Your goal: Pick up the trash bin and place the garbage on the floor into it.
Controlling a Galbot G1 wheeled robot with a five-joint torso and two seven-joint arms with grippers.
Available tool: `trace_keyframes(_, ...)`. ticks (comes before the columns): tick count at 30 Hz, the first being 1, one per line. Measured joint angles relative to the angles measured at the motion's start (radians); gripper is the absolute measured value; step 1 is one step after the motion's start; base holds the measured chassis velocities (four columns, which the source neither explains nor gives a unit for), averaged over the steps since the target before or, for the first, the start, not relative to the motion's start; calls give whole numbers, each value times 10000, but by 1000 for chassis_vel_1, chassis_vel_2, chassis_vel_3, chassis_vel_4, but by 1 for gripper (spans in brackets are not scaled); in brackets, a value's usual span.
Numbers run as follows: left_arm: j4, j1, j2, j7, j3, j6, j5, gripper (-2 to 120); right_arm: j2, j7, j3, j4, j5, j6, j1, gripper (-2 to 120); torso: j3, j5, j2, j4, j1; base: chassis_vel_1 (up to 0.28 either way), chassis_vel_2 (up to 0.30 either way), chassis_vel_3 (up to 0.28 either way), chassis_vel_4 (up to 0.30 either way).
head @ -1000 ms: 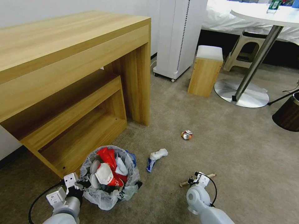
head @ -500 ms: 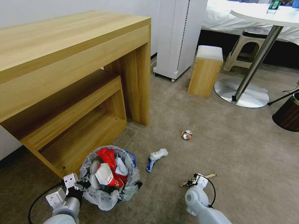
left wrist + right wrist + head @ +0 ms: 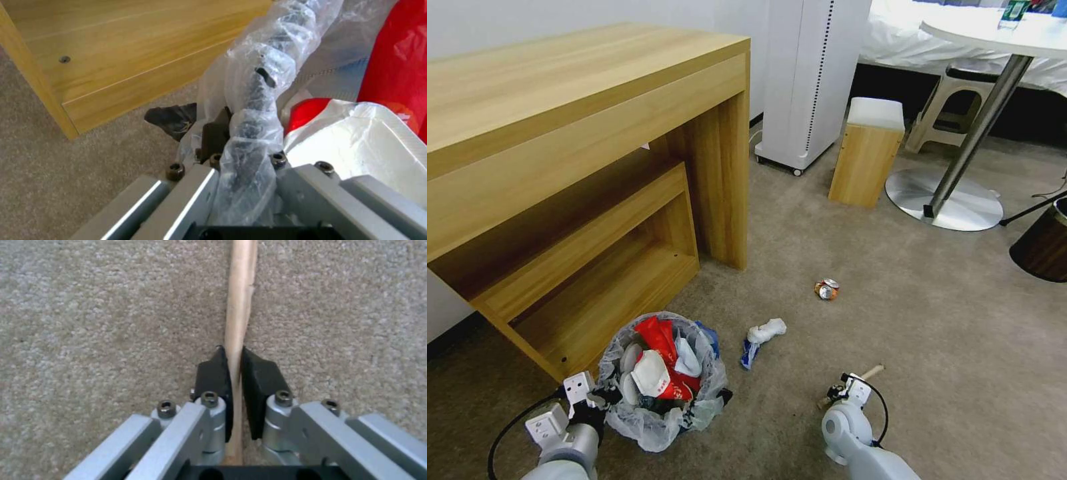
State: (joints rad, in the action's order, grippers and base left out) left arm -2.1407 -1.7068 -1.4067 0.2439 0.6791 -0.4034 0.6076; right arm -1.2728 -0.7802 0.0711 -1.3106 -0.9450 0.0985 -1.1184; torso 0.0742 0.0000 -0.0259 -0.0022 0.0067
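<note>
Now the wooden stick [image 3: 238, 306], pale and slender, sits pinched between the right gripper [image 3: 236, 380] pads low on the beige carpet [image 3: 907, 300] at near right. Since a second ago its far end has risen and swung; it now points far-right. The left gripper [image 3: 242, 150] is clamped on the bag-lined trash bin [image 3: 657, 427] rim, near left.

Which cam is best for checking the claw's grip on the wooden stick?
Right wrist view: the right claw has its black pads shut on the wooden stick, seen close over the floor. Head view shows the stick small, poking past the claw. Left wrist view looks at the trash bin.
</note>
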Motion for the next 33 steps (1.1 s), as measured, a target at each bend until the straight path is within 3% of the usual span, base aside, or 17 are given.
trace_keyframes(12, 19, 29, 3, -11, 2, 41, -11, 0, 94, 96, -3, -121, 192, -115, -166, 0, 0, 1, 0, 0, 0, 0, 0, 0, 0)
trace_keyframes(20, 84, 137, 80, -11, 28, 41, 21, 0, 870, 658, 110, -1267, 444, -449, -732, 0, 0, 3, 0, 0, 0, 0, 0, 0, 0)
trace_keyframes(22, 100, 169, 126, 1, 36, 24, 46, 0, 1715, 1132, 114, -2452, 725, -905, -1185, 0, 1, 2, 0, -3, 0, 0, 0, 0, 0)
trace_keyframes(24, 101, 169, 135, 6, 39, 17, 46, 0, 1840, 1218, 104, -2675, 774, -961, -1235, 0, 1, 2, 0, -4, 0, 0, 0, 0, 0)
trace_keyframes(25, 70, 158, 147, 13, 39, -7, 54, 0, 2417, 1579, -46, -3746, 939, -1289, -1326, 0, 0, -3, 0, -4, 0, 0, 0, 0, 0)
trace_keyframes(28, 14, 140, 153, 20, 36, -32, 57, 0, 2776, 1851, -182, -4472, 1019, -1438, -1279, 0, 0, 0, 0, -1, -1, 0, 0, 0, 0)
trace_keyframes(30, -164, 108, 131, 64, 30, -109, 56, 0, 3628, 2654, -748, -6044, 1118, -1920, -643, 0, 1, 3, 1, -1, 0, 0, 0, 0, 0)
trace_keyframes(33, -257, 75, 96, 76, 17, -141, 48, 0, 4075, 2978, -1302, -6745, 1139, -2175, 77, 0, 0, -1, 0, 0, 0, 0, 0, 0, 0)
